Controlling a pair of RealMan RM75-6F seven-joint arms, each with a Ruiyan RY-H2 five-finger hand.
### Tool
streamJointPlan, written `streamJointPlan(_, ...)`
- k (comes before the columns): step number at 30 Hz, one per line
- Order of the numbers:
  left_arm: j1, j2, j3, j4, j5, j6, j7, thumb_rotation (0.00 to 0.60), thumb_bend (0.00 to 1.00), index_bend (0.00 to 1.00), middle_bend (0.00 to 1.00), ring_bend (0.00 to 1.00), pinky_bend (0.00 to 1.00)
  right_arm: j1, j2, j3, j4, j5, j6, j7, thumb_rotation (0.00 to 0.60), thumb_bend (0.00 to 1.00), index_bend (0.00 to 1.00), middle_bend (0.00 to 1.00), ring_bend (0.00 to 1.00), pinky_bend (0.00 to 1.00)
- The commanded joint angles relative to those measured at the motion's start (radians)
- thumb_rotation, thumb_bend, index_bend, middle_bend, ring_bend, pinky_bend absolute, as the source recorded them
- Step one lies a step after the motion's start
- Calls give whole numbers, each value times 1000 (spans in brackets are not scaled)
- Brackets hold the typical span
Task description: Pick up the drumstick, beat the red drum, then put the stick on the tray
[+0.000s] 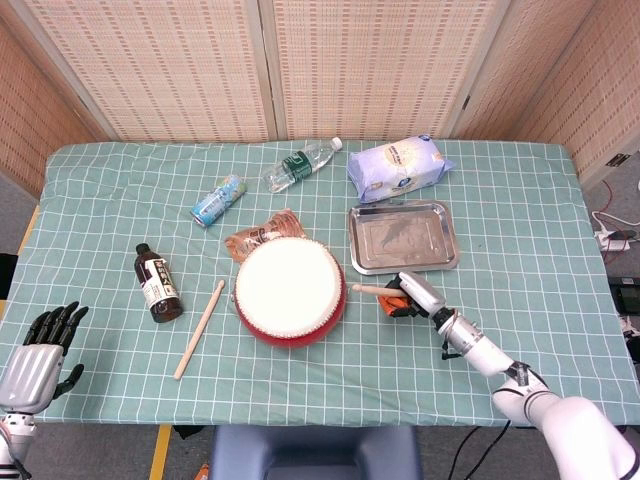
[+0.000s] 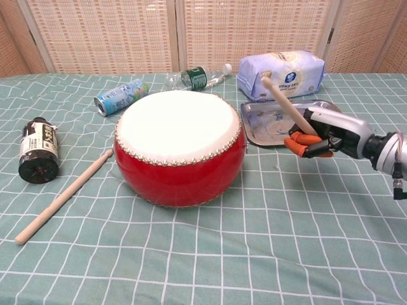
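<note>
The red drum [image 1: 290, 291] [image 2: 180, 146] with its white skin stands mid-table. My right hand [image 1: 411, 298] [image 2: 321, 136] grips a wooden drumstick [image 1: 372, 289] [image 2: 284, 105] just right of the drum. The stick leans left, its tip near the drum's right rim but apart from the skin. Behind the hand lies the metal tray [image 1: 403, 237] [image 2: 267, 124], with nothing in it. A second drumstick [image 1: 200, 328] [image 2: 63, 197] rests on the cloth left of the drum. At the near left corner my left hand [image 1: 45, 345] holds nothing, fingers spread.
A dark bottle [image 1: 158, 283] [image 2: 38, 149] lies at the left. A can [image 1: 218, 200] [image 2: 121, 96], a water bottle [image 1: 303, 165] [image 2: 194, 77] and a tissue pack [image 1: 398, 168] [image 2: 280, 73] lie behind the drum. A snack packet [image 1: 258, 235] touches the drum's far side.
</note>
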Motion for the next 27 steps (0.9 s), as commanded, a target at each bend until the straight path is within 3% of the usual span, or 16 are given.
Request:
streamJointPlan(1, -2, -1, -1, 2, 4, 2, -2, 600, 280, 44, 0, 0, 47, 91, 322, 52, -457, 44, -131, -434, 600, 982, 1000, 1000, 1000, 984)
streamJointPlan(5, -1, -5, -1, 5, 6, 7, -10, 600, 281, 44, 0, 0, 47, 134, 464, 122, -685, 154, -244, -659, 600, 981, 1000, 1000, 1000, 984)
streamJointPlan(10, 3, -3, 2, 12, 10, 15, -17, 600, 280, 44, 0, 0, 48, 180, 512, 187, -770, 280, -349, -836, 600, 980, 1000, 1000, 1000, 984)
streamJointPlan(19, 12, -1, 0, 23, 12, 35, -34, 600, 280, 43, 0, 0, 47, 261, 469, 240, -739, 486, -475, -1106, 600, 978, 1000, 1000, 1000, 984)
streamJointPlan(27, 13, -4, 1, 35, 11, 33, -45, 600, 281, 44, 0, 0, 48, 317, 369, 221, -647, 598, -456, -1414, 600, 978, 1000, 1000, 1000, 984)
